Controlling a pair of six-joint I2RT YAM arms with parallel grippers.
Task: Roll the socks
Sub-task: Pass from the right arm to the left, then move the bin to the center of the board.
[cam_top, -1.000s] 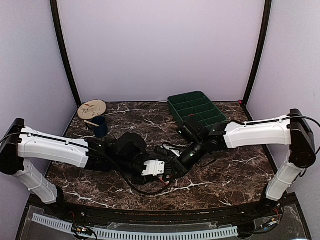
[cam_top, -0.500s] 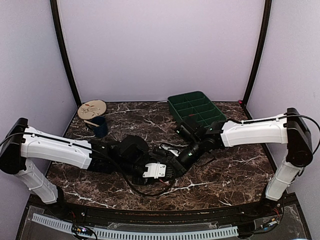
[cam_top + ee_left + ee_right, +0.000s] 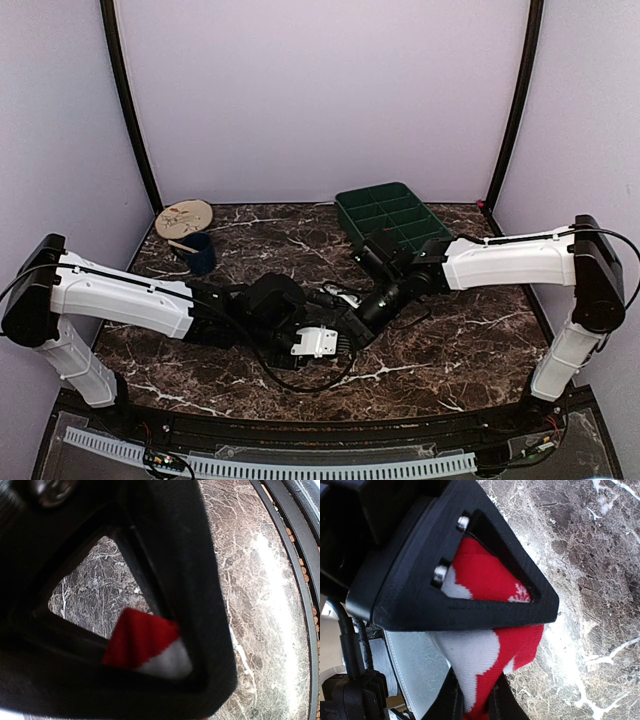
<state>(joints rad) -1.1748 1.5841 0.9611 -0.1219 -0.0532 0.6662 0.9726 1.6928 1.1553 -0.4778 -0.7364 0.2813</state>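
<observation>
One red sock with white patches (image 3: pixel 490 645) hangs between my two grippers just above the marble table (image 3: pixel 450 350). In the right wrist view my right gripper (image 3: pixel 520 615) is shut on its upper part. Two black fingers of the left gripper (image 3: pixel 497 700) pinch its lower end. In the left wrist view a red and white corner of the sock (image 3: pixel 145 647) shows through the finger frame of my left gripper (image 3: pixel 165 660). From the top view the grippers meet at the table's middle, left (image 3: pixel 325 335) and right (image 3: pixel 355 318), hiding the sock. No second sock is in view.
A green compartment tray (image 3: pixel 392 218) stands at the back right. A dark blue cup (image 3: pixel 198 252) and a round tan disc (image 3: pixel 184 218) sit at the back left. Purple walls close in the table on three sides.
The left gripper has shifted slightly right and toward the front edge. The right wrist has stayed in much the same place. Both stay together at the table's middle.
</observation>
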